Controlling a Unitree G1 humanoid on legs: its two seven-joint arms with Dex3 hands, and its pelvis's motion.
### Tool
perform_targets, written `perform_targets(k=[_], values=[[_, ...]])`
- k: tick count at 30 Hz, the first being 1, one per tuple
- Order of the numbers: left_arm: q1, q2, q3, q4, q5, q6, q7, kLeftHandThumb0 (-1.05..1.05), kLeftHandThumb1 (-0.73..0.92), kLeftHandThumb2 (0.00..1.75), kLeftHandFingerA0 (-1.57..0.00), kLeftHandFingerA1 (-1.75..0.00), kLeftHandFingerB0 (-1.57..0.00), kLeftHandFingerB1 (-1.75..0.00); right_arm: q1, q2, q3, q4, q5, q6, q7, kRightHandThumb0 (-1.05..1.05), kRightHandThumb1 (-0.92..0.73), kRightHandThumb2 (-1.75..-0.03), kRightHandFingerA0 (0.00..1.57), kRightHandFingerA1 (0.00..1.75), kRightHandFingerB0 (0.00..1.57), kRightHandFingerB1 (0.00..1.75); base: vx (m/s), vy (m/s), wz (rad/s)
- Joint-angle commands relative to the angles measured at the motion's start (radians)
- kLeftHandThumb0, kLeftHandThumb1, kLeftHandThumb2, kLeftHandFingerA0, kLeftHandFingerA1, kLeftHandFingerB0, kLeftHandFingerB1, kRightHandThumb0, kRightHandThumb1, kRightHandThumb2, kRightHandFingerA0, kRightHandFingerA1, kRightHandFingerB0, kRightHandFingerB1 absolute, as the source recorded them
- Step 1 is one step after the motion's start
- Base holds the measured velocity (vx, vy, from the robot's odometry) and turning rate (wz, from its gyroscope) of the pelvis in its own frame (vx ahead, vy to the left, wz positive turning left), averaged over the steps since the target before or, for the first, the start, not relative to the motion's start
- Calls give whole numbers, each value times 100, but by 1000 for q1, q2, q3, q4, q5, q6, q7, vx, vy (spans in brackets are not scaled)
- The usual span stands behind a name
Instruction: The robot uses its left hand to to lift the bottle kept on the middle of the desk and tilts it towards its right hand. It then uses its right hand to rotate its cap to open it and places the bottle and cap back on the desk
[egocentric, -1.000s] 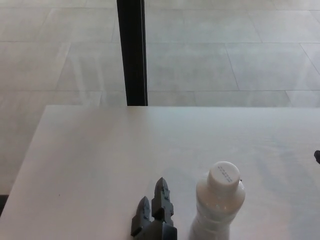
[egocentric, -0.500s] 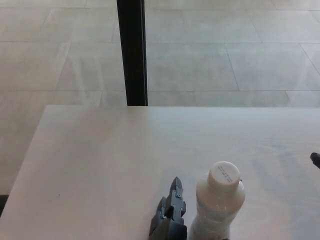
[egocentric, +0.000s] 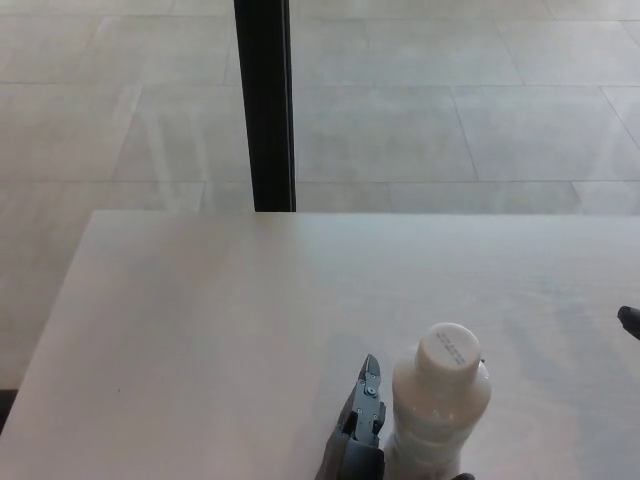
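Bottle (egocentric: 437, 410) upright near desk (egocentric: 200, 320) front edge, cap (egocentric: 449, 349) on. My left hand (egocentric: 358, 435) has a finger on each side of it for a side grasp; closure can't tell. Right hand (egocentric: 630, 321) barely shows at edge, waiting for cap.

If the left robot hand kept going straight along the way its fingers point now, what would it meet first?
The bottle: the left robot hand points up the picture at it, with a finger passing on each side. Depth is unclear, so a finger may brush the bottle's side.
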Motion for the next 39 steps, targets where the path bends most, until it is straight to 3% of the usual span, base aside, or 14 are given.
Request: perform_targets(k=[1, 2, 3, 14, 15, 18, 20, 22, 27, 31, 32, 34, 38, 39], values=[[-59, -340, -50, 33, -130, -205, -20, -77, 54, 95, 0, 0, 0, 0, 18, -8, -7, 8, -16, -11, -11, -81, -81, -65, 28, 52, 32, 31, 0, 0, 0], [-71, -345, -50, 52, -126, -229, -16, -78, 54, 94, 0, 0, 0, 0, 21, -6, -6, 4, -18, -7, -16, -81, -66, -106, 31, 61, 22, 44, 0, 0, 0], [-77, -349, -49, 59, -122, -233, -11, -77, 54, 94, 0, 0, 0, 0, 21, -5, -4, 3, -20, -8, -17, -87, -71, -73, 30, 56, 31, 34, 0, 0, 0], [-151, -382, -38, 117, -83, -213, 31, -63, 48, 96, 0, 0, 0, 0, 21, -12, -27, 21, 1, -23, -3, -85, -72, -73, 28, 62, 30, 33, 0, 0, 0], [-160, -395, -33, 133, -66, -221, 61, -55, 45, 99, 0, -52, 0, 0, 23, -20, -25, 24, -6, -23, -1, -76, -82, -65, 27, 56, 33, 31, 0, 0, 0], [-181, -412, -25, 163, -47, -245, 95, -40, 49, 98, -17, -89, 0, 0, 26, -28, -25, 26, -10, -18, 3, -76, -82, -65, 28, 56, 33, 31, 0, 0, 0], [-212, -453, -10, 208, -63, -305, 108, -28, 59, 90, -32, -169, 0, -4, 30, -29, -24, 39, -21, -44, 4, -72, -82, -65, 30, 58, 34, 31, 0, 0, 0], [-241, -483, -3, 233, -61, -328, 126, -36, 62, 97, -58, -136, 0, -2, 31, -26, -23, 41, -22, -46, 1, -76, -68, -105, 29, 61, 23, 45, 0, 0, 0], [-318, -552, 7, 293, -59, -332, 148, -35, 64, 96, -74, -170, -1, -21, 25, -8, -34, 37, -7, -22, -20, -69, -81, -65, 35, 57, 32, 30, 0, 0, 0], [-365, -596, 11, 348, -55, -342, 167, -46, 57, 106, -110, -175, 0, -51, 25, 1, -51, 29, 8, -17, -34, -62, -80, -64, 40, 64, 25, 33, 0, 0, 0], [-372, -606, 14, 360, -63, -349, 162, -44, 58, 108, -113, -175, 0, -56, 26, 6, -53, 26, 8, -16, -41, -64, -65, -98, 43, 67, 19, 48, 0, 0, 0], [-385, -626, 17, 390, -88, -380, 138, -47, 57, 115, -119, -175, 0, -58, 24, 3, -51, 27, -6, -12, -54, -59, -78, -63, 43, 53, 30, 38, 0, 0, 0], [-377, -641, 2, 443, -138, -471, 75, -45, 66, 120, -145, -175, -3, -66, 14, 12, -57, 51, 1, -17, -62, -66, -73, -62, 40, 46, 36, 34, 0, 0, 0], [-367, -642, -14, 450, -139, -484, 75, -29, 82, 128, -151, -175, -6, -72, 4, 50, -95, 57, 71, -21, -61, -64, -52, -90, 43, 62, 32, 50, 0, 0, 0]])
